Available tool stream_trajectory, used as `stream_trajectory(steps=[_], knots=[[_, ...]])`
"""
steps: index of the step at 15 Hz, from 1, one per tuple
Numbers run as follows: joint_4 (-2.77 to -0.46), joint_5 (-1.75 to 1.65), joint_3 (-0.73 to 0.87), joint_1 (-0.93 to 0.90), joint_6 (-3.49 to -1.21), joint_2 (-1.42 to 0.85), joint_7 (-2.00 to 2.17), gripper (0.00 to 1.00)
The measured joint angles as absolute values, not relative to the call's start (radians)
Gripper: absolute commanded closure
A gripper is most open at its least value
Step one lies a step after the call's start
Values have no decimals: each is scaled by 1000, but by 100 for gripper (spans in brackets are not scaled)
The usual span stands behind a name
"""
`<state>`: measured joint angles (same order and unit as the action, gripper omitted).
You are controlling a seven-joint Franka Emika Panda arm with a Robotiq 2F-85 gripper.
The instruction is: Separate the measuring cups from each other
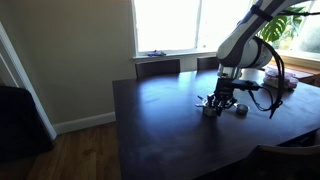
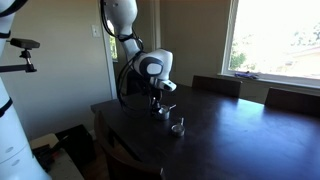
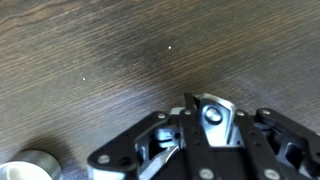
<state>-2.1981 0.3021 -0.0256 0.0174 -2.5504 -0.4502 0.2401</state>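
My gripper (image 3: 212, 140) is low over the dark wooden table (image 1: 160, 120). It also shows in both exterior views (image 1: 221, 100) (image 2: 158, 100). Its fingers are closed on the flat shiny handle of a silver measuring cup (image 3: 211, 113), and the cup's bowl is mostly hidden behind the fingers. In an exterior view this cup sits at the fingertips, at table level (image 1: 211, 108). A second silver measuring cup stands apart on the table, at the lower left edge of the wrist view (image 3: 30, 166) and in both exterior views (image 1: 240, 110) (image 2: 178, 126).
Dark chairs (image 1: 158, 67) (image 2: 215, 86) stand along the far side of the table under the bright windows. A cable (image 1: 272, 95) loops from the arm down over the table. A camera on a bracket is beside the table.
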Motion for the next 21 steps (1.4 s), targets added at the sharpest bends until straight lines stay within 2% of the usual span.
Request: stream_trajectory(steps=[21], knots=[[-2344, 258, 3, 24, -2556, -164, 144, 94]])
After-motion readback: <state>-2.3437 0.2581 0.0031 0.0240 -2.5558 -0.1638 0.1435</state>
